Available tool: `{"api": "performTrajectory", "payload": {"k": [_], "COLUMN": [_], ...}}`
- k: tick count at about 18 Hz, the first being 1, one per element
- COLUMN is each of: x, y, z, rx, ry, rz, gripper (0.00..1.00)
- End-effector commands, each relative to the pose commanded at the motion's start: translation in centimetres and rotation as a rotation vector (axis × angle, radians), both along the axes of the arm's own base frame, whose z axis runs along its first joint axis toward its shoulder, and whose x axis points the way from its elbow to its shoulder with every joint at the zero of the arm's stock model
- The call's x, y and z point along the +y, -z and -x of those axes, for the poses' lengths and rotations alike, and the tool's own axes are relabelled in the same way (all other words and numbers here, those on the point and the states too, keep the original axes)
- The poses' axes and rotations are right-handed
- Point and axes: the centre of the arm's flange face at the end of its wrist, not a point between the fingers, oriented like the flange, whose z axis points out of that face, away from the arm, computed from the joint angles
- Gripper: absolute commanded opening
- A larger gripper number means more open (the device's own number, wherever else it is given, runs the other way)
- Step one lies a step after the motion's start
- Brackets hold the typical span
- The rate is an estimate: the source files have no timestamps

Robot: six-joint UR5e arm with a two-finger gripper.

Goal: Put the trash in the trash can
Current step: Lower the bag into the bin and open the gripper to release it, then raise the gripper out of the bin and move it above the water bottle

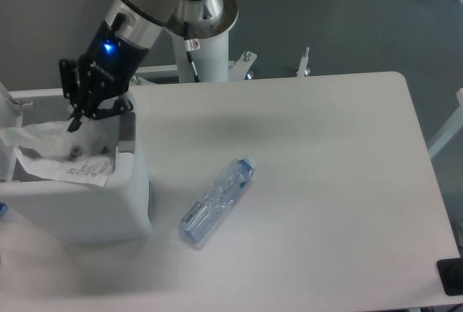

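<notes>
While you look down from the fixed camera, you see the gripper (81, 113) hanging over the open top of the trash can (79, 203), near its back right corner, its dark fingers (74, 121) pointing down and to the left. They are closed on the wrapper (61, 160), which hangs from their tips, draped across the can's mouth with its printed label edge resting on the front rim beside the grey tab (126, 137). The can stands at the left edge of the white surface (325, 182), partly cut off by the picture's border. The bottle (217, 200) lies on its side near the middle of the surface, blue cap toward the upper right, well apart from the can's right wall. You have bare surface all round the bottle, widest to its right out to the rounded far corner. The arm's white pedestal (199, 37) stands behind the back edge.
</notes>
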Motion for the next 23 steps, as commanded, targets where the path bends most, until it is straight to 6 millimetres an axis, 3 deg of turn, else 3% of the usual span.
{"api": "performTrajectory", "payload": {"k": [4, 5, 6, 11, 19, 20, 21, 23], "x": [-0.1, -0.2, -0.4, -0.2, 0.5, 0.3, 0.1, -0.3], "y": [-0.3, -0.6, -1.0, -1.5, -0.1, -0.5, -1.0, -2.8], "z": [-0.5, -0.8, -1.0, -2.8, -3.0, -3.1, -3.2, -3.0], "rx": [0.006, 0.011, 0.016, 0.022, 0.009, 0.012, 0.023, 0.048], "ry": [0.006, 0.010, 0.013, 0.044, 0.058, 0.056, 0.057, 0.053], "rz": [-0.007, -0.012, -0.019, -0.027, -0.008, -0.013, -0.024, -0.054], "gripper": [0.05, 0.10, 0.24, 0.24, 0.23, 0.26, 0.43, 0.89]}}
